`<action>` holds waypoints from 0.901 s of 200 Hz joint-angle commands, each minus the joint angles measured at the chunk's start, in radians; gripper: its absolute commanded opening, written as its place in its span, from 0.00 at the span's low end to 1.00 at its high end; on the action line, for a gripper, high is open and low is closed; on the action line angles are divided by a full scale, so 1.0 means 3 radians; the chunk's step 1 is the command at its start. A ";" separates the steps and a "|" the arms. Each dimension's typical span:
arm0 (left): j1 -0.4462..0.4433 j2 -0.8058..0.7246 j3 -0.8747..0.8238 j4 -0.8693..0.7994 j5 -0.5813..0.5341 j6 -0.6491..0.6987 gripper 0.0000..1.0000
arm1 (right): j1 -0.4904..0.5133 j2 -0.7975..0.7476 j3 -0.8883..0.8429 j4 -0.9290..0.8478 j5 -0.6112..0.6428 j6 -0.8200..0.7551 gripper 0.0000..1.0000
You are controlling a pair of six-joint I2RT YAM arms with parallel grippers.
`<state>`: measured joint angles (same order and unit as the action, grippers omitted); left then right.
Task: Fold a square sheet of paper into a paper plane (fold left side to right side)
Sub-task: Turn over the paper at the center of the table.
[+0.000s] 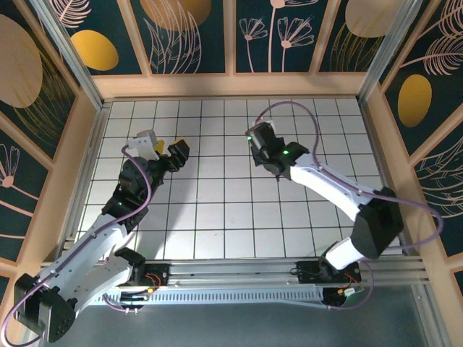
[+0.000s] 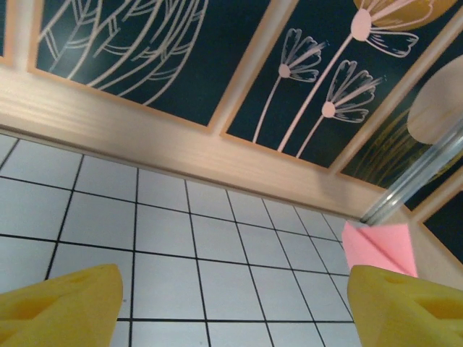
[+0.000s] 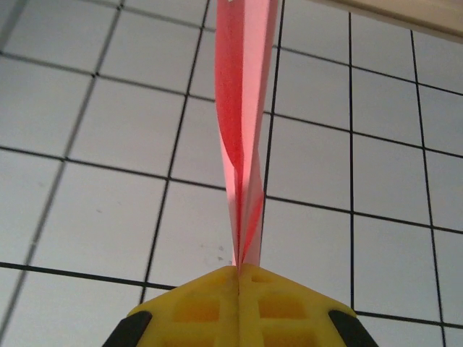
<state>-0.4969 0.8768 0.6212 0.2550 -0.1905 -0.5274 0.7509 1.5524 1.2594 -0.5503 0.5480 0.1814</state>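
Tabletop (image 1: 217,210): white grid tiles with dark lines, boxed in by wood-framed floral wall panels (image 1: 192,36).
Left jaws: spread wide, yellow fingers (image 2: 65,307) far apart, nothing between them; over left half of tabletop.
Right jaws: pressed fully together, yellow fingertips (image 3: 239,300) meeting on near end of paper plane (image 3: 246,130).
Paper plane: salmon-pink, folded slim, standing on edge, running straight away from right fingertips above the tiles, right of tabletop centre.
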 commanded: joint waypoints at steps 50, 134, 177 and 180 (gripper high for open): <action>-0.0016 0.0052 -0.0016 -0.0087 -0.0129 0.0021 0.81 | 0.0377 0.1239 0.0163 -0.0320 0.0681 0.0222 0.00; -0.0013 0.0264 0.0014 -0.0096 -0.0040 -0.0055 0.82 | 0.0406 0.1536 0.0183 -0.0038 -0.0248 0.0247 0.37; -0.0015 0.0539 0.0121 -0.0052 0.0149 -0.0157 0.83 | 0.0235 0.0972 0.0028 0.0140 -0.0666 0.0267 0.57; -0.0016 0.0568 0.0129 -0.0049 0.0162 -0.0174 0.83 | 0.0217 0.0921 0.0011 0.0153 -0.0684 0.0265 0.59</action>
<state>-0.4969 1.0008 0.6209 0.2272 -0.1871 -0.5438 0.8398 1.9587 1.2903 -0.5686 0.4744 0.2405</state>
